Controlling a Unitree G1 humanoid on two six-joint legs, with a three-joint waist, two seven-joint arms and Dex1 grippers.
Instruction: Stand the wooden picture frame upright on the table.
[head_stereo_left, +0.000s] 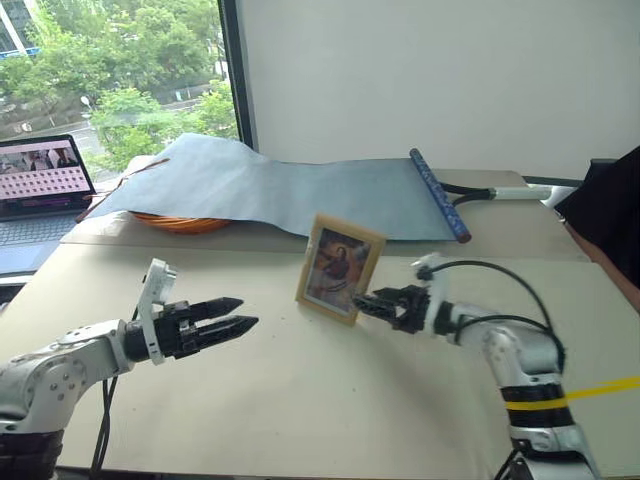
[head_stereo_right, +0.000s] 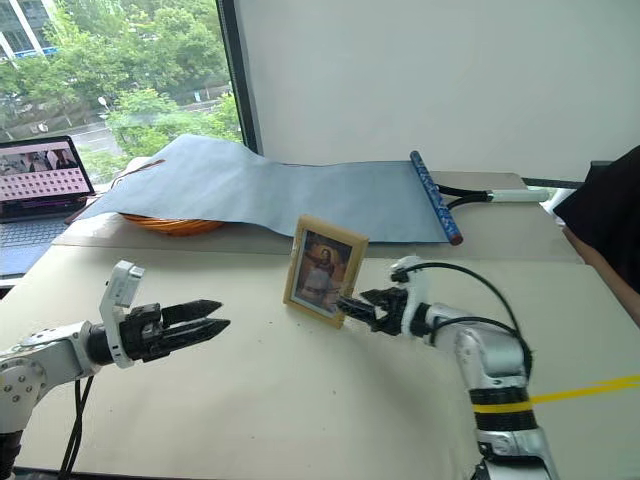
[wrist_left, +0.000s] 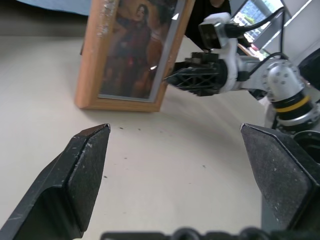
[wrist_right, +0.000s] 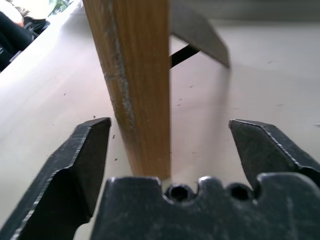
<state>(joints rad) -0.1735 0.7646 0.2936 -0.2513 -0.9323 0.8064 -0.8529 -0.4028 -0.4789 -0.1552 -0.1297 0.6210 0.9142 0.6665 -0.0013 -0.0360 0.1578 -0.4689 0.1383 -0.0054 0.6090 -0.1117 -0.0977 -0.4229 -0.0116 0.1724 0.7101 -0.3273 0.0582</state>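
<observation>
The wooden picture frame (head_stereo_left: 340, 267) stands upright on the beige table (head_stereo_left: 300, 400), leaning slightly back, its brownish portrait facing me. In the right wrist view its light-wood side edge (wrist_right: 140, 85) rises between the fingers, with the stand flap (wrist_right: 200, 30) propped out behind it. My right gripper (head_stereo_left: 365, 303) is open at the frame's lower right corner, one finger (wrist_right: 85, 150) on each side of the edge and neither pressing it. My left gripper (head_stereo_left: 235, 313) hovers open to the left of the frame, pointing toward it with a clear gap between them; its fingers (wrist_left: 85, 165) are spread wide.
A blue-grey sheet (head_stereo_left: 280, 185) with a dark rolled end (head_stereo_left: 438, 195) lies across the back, draped over a coil of orange cable (head_stereo_left: 180, 222). A laptop (head_stereo_left: 40, 185) sits at the far left. A person's dark sleeve (head_stereo_left: 610, 210) is at the right edge.
</observation>
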